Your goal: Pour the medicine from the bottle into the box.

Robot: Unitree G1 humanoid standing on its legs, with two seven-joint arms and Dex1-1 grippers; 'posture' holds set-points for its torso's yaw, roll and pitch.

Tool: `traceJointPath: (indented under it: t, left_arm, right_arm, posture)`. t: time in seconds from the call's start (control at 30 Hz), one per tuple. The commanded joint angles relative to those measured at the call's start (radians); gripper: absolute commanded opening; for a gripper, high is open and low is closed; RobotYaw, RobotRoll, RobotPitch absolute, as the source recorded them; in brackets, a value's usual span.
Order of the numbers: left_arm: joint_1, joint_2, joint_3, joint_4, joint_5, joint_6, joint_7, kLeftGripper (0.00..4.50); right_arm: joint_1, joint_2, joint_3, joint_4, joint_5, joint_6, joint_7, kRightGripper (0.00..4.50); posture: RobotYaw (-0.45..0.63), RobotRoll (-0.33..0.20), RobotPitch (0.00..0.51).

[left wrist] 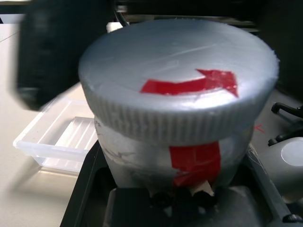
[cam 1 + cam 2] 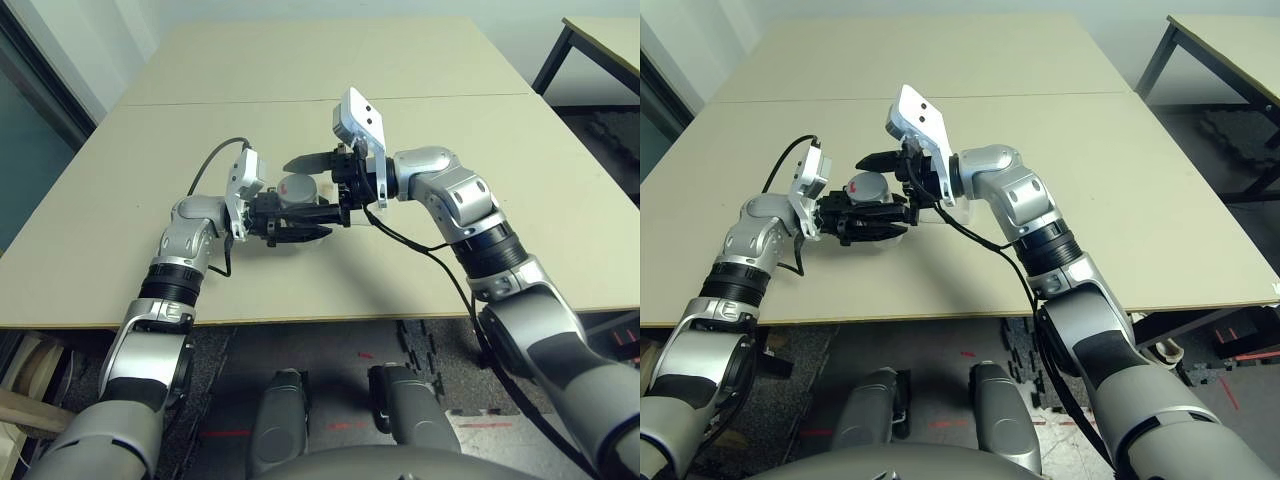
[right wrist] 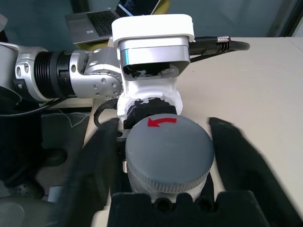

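Left end effector (image 2: 300, 222) is clamped on the body of the bottle (image 1: 163, 158), holding it upright above the table (image 2: 300, 100) near the front-middle. That's your fixture: it keeps the body from turning so the other arm can work the cap (image 3: 169, 150).

Right end effector (image 3: 165, 156) comes in from the opposite side, its fingers (image 3: 97, 158) straddling the cap. In the right wrist view there's a gap on both sides, so it's not seated yet, and I can't tell whether it's holding open or closing. The red arrow on the cap top marks the twist direction.

The cap is on, so no medicine is visible; presumably it's inside. You're at the uncapping step, and the pour hasn't started.

The box (image 1: 59, 142) sits on the table just beside and below the bottle, on the far side of the left end effector. It's close enough that a tilt should land inside, I'd judge, but it's shallow and light, so a tiny pill could bounce out.

Room: the table is wide open ahead and to both sides, and the front edge is near under your forearms. The two wrists are nearly nose to nose, with the right arm's cable (image 2: 420, 245) draped below, so that's your tight spot. Lift the cap straight up, then back toward the right, not down onto the box.
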Motion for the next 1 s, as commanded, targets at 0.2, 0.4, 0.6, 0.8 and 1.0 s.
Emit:
traceJointPath:
  t: [0.2,0.4,0.6,0.8,1.0]
  left_arm:
    - [0.001,0.002,-0.006,0.021,0.011,-0.010,-0.004,2.67]
    - [-0.002,0.013,-0.001,0.039,0.016,-0.016,0.001,2.68]
    - [-0.009,0.028,0.011,0.047,0.014,-0.020,0.009,2.68]
    - [-0.023,0.048,0.027,0.073,0.018,-0.037,0.033,2.68]
    - [-0.050,0.058,0.048,0.125,0.031,-0.086,0.069,2.68]
  right_arm:
    - [-0.004,0.010,-0.073,-0.012,0.072,0.079,-0.040,2.61]
    - [-0.028,0.008,-0.185,0.019,0.139,0.132,-0.118,2.61]
    - [-0.031,-0.048,-0.243,0.077,0.124,0.080,-0.150,2.61]
    - [-0.048,-0.131,-0.313,0.209,0.101,-0.034,-0.189,2.61]
    - [0.020,-0.211,-0.334,0.376,0.013,-0.222,-0.236,2.61]
  posture:
    - [-0.09,0.000,0.081]
    - [-0.09,0.000,0.083]
    - [-0.08,0.000,0.084]
    - [-0.08,0.000,0.087]
    - [-0.08,0.000,0.085]
